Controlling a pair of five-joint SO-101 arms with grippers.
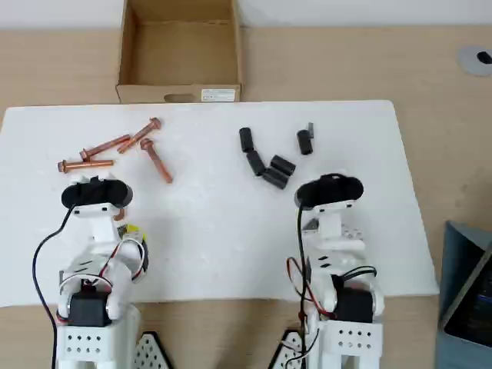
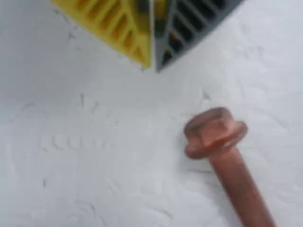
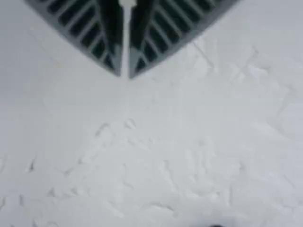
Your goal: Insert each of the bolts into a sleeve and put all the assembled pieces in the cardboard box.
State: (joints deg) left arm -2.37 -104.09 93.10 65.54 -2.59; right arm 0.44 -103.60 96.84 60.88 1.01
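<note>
High view: copper bolts [image 1: 106, 147] lie scattered at the left of the white mat [image 1: 215, 246], black sleeves [image 1: 275, 178] right of centre, cardboard box [image 1: 154, 94] beyond (open top). Left wrist view: left gripper [image 2: 153, 65] closed, fingertips meeting, a flanged bolt [image 2: 215, 135] lying near. Right wrist view: right gripper [image 3: 124, 71] apparently pressed together over the mat.

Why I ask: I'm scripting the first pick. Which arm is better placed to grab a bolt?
Left. The left gripper hangs close by a bolt, with more bolts ahead; the right gripper is nearer the sleeves.
</note>
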